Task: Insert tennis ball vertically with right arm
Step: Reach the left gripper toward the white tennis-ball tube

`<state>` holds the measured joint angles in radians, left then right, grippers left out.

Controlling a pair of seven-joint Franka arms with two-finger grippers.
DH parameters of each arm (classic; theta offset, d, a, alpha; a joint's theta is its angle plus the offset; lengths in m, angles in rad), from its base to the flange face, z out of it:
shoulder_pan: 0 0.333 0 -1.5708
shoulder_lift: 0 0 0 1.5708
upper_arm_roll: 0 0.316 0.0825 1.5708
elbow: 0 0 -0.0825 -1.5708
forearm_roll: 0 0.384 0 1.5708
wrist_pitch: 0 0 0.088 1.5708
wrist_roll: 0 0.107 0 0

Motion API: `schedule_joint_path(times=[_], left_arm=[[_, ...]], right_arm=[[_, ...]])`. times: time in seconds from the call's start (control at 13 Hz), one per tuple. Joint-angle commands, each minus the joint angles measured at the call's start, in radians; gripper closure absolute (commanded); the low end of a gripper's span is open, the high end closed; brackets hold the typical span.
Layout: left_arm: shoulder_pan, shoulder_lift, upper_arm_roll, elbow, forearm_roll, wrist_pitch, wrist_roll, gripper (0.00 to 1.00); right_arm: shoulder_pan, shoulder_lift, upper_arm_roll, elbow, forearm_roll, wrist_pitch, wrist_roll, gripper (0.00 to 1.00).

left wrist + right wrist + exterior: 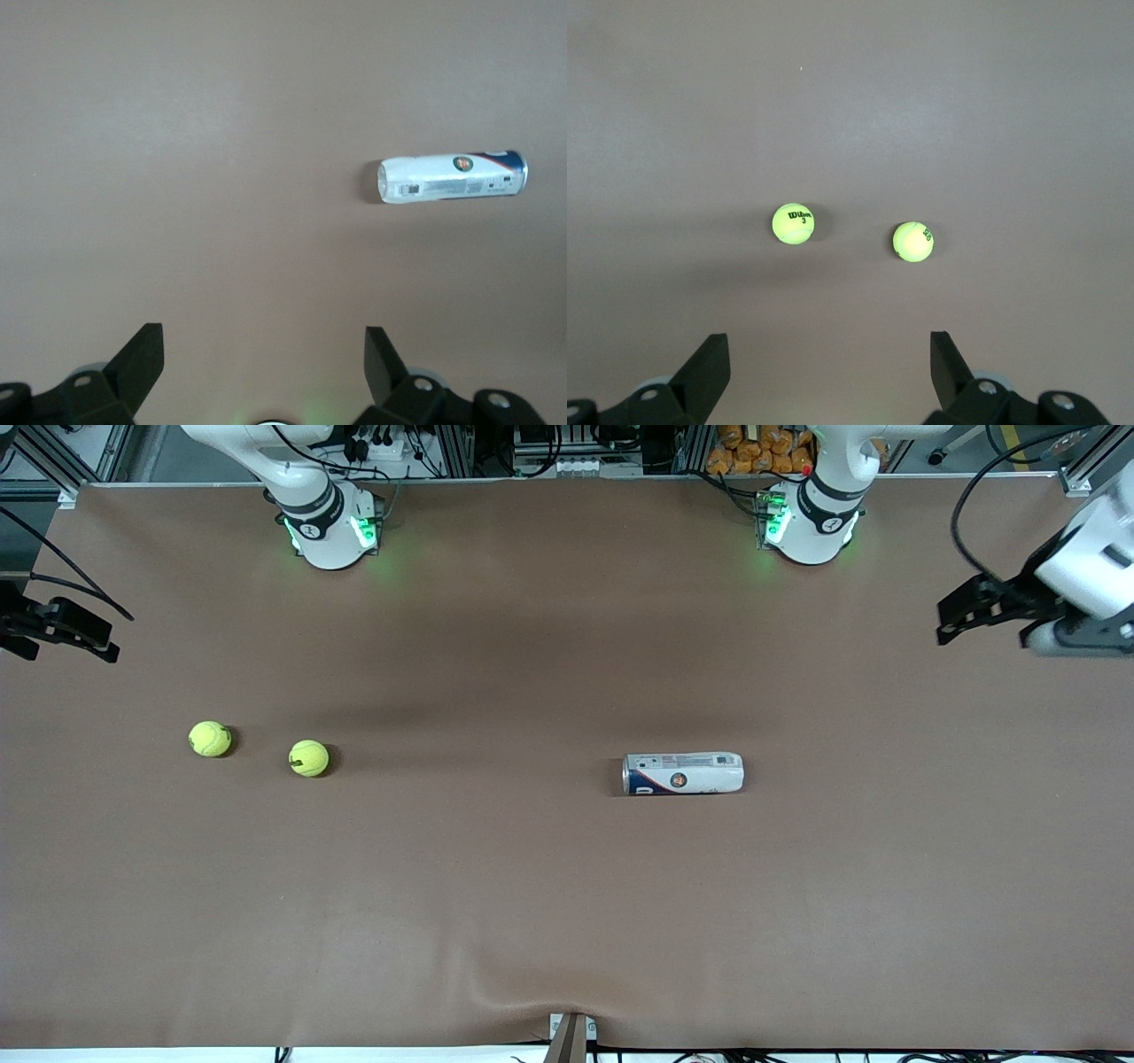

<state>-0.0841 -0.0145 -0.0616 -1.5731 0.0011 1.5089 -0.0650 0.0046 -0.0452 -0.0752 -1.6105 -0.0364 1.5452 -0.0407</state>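
Note:
Two yellow-green tennis balls [210,739] [308,758] lie on the brown table toward the right arm's end. Both show in the right wrist view [793,223] [912,241]. A white and blue ball can [683,773] lies on its side near the table's middle, and it also shows in the left wrist view [452,177]. My right gripper [99,642] [828,354] is open and empty, up over the table's edge at the right arm's end, apart from the balls. My left gripper [952,620] [263,354] is open and empty, up over the left arm's end, apart from the can.
The brown table cover [567,903] is bare around the balls and the can. The two arm bases [330,527] [811,522] stand along the table's edge farthest from the front camera. A small clamp [571,1036] sits at the nearest edge.

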Motion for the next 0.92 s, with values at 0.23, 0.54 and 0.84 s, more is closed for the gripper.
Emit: schedule_joint_path(times=[0.23,0.54,0.84], left_arm=[[-0.065,0.089,-0.087,0.015,0.085,-0.073,-0.004,0.00],[-0.135,0.218,-0.138,0.019,0.178,-0.020,-0.013,0.00],[-0.262,0.353,-0.141,0.024,0.299,0.048,0.011,0.00]], right_arm=[[-0.014,-0.005,0.008,0.014,0.012,-0.002,0.004,0.00],[-0.017,0.011,0.008,0.041,-0.004,0.003,0.002,0.00],[-0.009,0.053,0.008,0.040,0.016,0.001,0.005,0.00]])
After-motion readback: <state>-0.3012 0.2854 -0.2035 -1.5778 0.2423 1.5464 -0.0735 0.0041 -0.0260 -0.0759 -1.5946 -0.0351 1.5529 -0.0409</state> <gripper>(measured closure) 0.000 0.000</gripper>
